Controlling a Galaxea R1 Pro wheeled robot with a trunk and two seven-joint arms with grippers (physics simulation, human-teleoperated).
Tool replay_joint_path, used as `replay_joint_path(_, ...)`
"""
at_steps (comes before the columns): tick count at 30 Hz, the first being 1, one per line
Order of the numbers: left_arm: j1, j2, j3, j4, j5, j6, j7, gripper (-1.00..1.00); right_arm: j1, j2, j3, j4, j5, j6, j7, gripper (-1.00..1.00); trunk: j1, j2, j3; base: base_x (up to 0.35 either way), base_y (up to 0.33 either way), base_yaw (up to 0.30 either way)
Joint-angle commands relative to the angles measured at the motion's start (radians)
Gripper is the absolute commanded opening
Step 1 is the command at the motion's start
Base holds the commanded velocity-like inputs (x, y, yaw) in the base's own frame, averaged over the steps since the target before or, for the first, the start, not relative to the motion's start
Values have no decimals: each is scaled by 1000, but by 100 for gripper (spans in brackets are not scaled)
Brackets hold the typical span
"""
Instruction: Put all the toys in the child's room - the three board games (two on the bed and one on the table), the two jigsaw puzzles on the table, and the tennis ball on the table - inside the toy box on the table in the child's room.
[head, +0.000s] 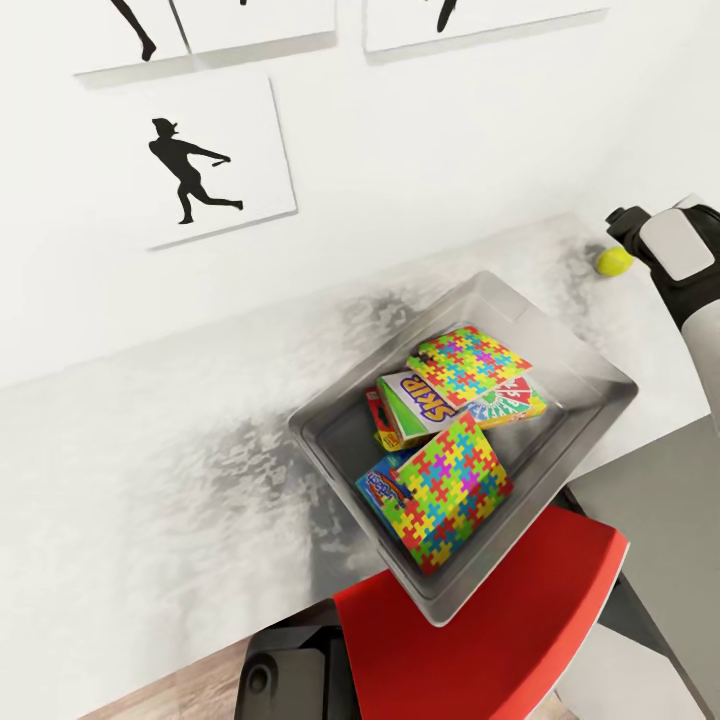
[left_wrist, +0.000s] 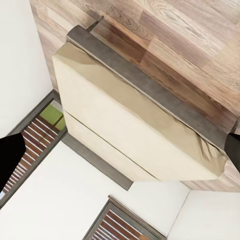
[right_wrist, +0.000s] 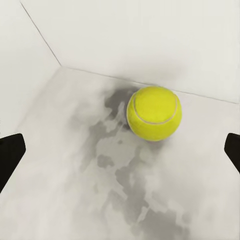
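One toy is left outside, as we judge it: the tennis ball (head: 613, 261). From the head, we see it lying on the table (head: 150, 470) near the wall, just beyond the right arm's wrist, while the toy box (head: 590, 372) sits back toward our trunk from that arm. In the box lie two jigsaw puzzles (head: 455, 492) over the board games (head: 425, 402), whose printed edges poke out from under them. A red chair (head: 470, 630) stands below the box's near corner.

From the left wrist, we look down on the bed (left_wrist: 125, 130), its beige mattress bare. The left gripper (left_wrist: 120, 155) shows only dark finger edges at the sides of this view, wide apart and holding nothing.

From the right wrist, the ball lies straight ahead of the right gripper (right_wrist: 120, 152), past its fingertips and a little toward one finger. It is plain yellow-green with a pale seam, round and smooth, so we expect it to roll if nudged. The fingers stand spread, well apart, with bare tabletop between them. To grasp well, we should advance until the ball sits centred between the fingers, then close gently across its widest part.
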Motion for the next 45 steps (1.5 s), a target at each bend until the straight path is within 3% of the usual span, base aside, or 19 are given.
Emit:
replay_joint_path(1,-1,-1,4,-4,-6,4,-8,100,-1,-2,8,-2,-4,5,-6,100,1,-2,-1,0,0,0)
replay_joint_path(45,-1,-1,4,-4,-6,1,-7,100,-29,-14,5,0,-10,18,5,100,1,-2,-4,0,0,-5)
